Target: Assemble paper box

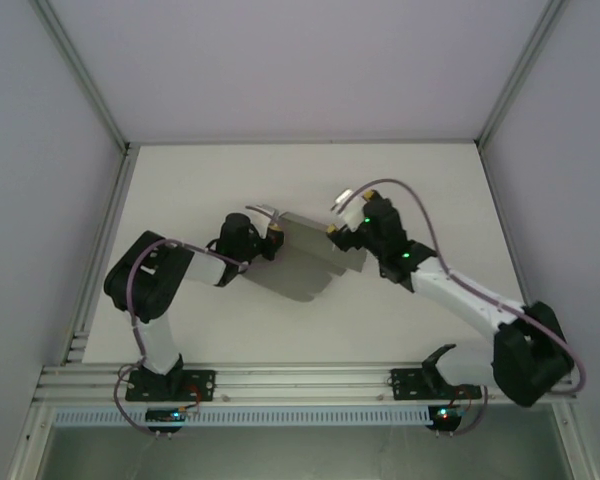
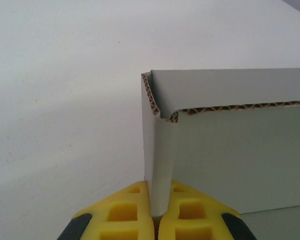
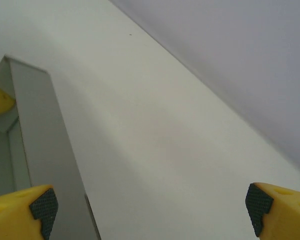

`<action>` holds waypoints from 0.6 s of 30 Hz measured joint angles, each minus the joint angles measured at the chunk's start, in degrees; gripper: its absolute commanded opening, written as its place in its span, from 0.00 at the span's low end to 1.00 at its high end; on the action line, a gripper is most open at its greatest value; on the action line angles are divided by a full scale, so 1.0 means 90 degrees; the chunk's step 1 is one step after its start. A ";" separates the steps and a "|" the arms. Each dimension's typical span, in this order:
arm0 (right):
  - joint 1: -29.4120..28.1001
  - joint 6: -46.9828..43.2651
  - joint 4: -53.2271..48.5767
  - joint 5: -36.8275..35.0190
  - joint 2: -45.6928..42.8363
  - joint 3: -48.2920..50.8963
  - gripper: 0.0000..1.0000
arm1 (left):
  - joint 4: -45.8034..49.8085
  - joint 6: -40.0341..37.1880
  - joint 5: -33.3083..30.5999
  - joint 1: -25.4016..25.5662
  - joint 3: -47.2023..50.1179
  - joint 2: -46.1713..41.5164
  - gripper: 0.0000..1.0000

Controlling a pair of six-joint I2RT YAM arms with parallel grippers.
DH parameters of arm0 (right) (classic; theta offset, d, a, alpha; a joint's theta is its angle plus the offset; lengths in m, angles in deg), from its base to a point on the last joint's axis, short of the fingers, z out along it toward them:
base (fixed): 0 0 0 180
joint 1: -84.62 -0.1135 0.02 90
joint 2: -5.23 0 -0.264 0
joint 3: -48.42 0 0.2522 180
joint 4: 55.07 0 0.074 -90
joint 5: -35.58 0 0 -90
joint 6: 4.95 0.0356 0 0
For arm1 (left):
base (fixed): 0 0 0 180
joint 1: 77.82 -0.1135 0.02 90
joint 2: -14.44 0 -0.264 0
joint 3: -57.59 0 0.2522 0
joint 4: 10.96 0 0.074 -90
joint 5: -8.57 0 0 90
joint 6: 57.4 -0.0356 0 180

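Grey corrugated paperboard box (image 1: 305, 268), part-folded, mid white surface (image 1: 180, 190). L gripper (image 2: 155, 202) pinches one upright wall; R gripper (image 3: 150, 205) spread wide, just beside another wall. Risk: w/ one-side hold, wall may spring flat or box pivot.

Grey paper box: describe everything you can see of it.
The grey corrugated paperboard box is partly folded, resting around the middle of the white table. Cut edges show brown fluting. The left gripper is shut on an upright corner flap; a longer wall runs off from it. The open right gripper sits beside another raised wall, not gripping it.
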 measured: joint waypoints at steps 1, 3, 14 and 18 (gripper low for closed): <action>0.0214 0.0352 -0.0143 0.0304 -0.0187 0.0046 0.97 | -0.0005 0.0141 0.0032 -0.0036 0.0005 0.0002 0.00; 0.0605 0.0984 -0.0386 0.0942 -0.0517 0.0223 0.97 | 0.0007 0.0440 0.0141 -0.0129 0.0005 0.0000 0.00; 0.1207 0.2302 -0.0770 0.2975 0.0367 0.0522 0.56 | 0.0000 0.1078 0.0782 -0.0238 -0.0070 0.0148 0.01; 0.1319 0.2424 -0.0651 0.3470 0.1049 0.0245 0.27 | 0.0073 0.1056 0.0884 -0.0238 -0.0211 0.0228 0.01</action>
